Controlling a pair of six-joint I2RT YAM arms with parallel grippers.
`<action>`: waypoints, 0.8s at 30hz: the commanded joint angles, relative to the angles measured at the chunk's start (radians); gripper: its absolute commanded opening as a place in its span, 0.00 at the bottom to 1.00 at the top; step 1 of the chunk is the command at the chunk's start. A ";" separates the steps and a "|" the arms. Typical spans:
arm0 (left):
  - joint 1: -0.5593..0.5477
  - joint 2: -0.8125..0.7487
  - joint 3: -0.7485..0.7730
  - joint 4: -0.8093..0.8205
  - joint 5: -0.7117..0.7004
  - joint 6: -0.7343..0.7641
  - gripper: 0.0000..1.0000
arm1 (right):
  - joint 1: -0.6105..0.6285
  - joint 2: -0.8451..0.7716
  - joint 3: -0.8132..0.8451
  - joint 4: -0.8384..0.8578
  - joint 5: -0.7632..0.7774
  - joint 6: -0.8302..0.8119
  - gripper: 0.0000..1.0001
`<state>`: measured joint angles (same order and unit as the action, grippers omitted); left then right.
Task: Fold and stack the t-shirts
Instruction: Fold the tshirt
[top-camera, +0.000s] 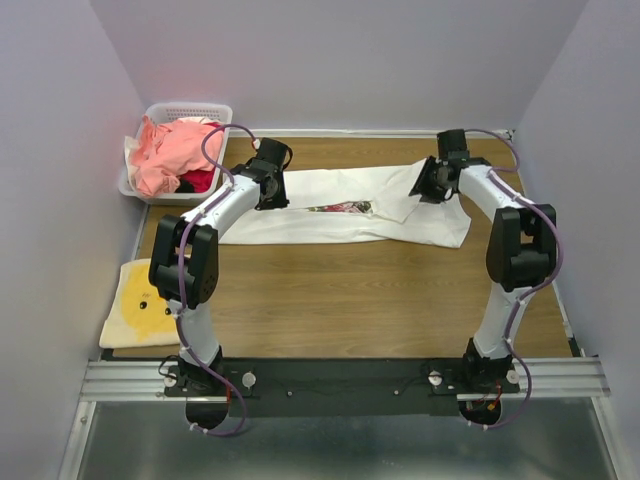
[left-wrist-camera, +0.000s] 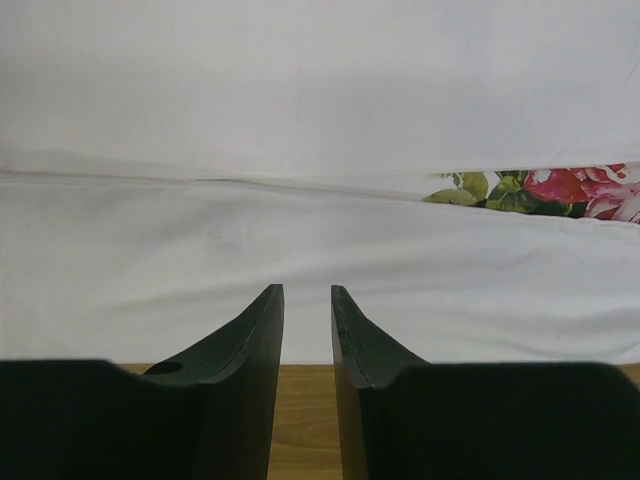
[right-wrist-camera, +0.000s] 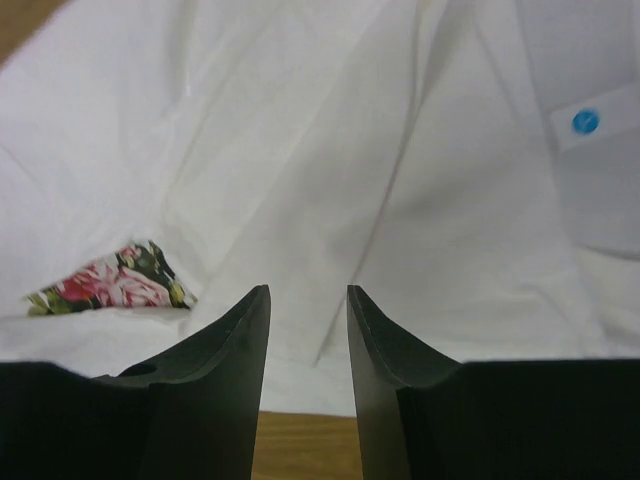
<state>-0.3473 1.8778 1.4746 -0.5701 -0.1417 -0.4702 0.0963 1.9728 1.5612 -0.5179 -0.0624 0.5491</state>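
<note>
White t-shirt (top-camera: 345, 222): far centre of table (top-camera: 350, 300), folded lengthwise into band, floral print (top-camera: 345, 208) peeking at seam. Left gripper (left-wrist-camera: 307, 290), right gripper (right-wrist-camera: 308, 290): over its ends, jaws slightly parted, empty. Advice: pinch both layers, fold ends evenly.

White t-shirt (top-camera: 340, 228): soft matt cloth, creased. Table (top-camera: 350, 300): smooth wood grain. Basket (top-camera: 190, 106): white plastic lattice.

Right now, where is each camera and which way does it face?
Top external: above, behind the bases, looking down at the table; both arms show.
Left wrist: on the left arm, facing the white t-shirt; left gripper shows.
Right wrist: on the right arm, facing the same t-shirt; right gripper shows.
Wrist views share the floral print.
</note>
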 joint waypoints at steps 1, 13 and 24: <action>-0.004 0.009 0.006 0.007 -0.018 -0.010 0.36 | 0.048 -0.060 -0.134 0.033 -0.092 0.018 0.45; -0.002 0.006 0.003 0.004 -0.035 0.007 0.37 | 0.077 -0.002 -0.164 0.067 -0.106 0.054 0.45; 0.001 0.004 -0.014 0.006 -0.050 0.015 0.37 | 0.091 0.009 -0.158 0.065 -0.097 0.072 0.42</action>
<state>-0.3473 1.8778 1.4742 -0.5701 -0.1623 -0.4709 0.1780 1.9755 1.4021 -0.4637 -0.1516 0.6090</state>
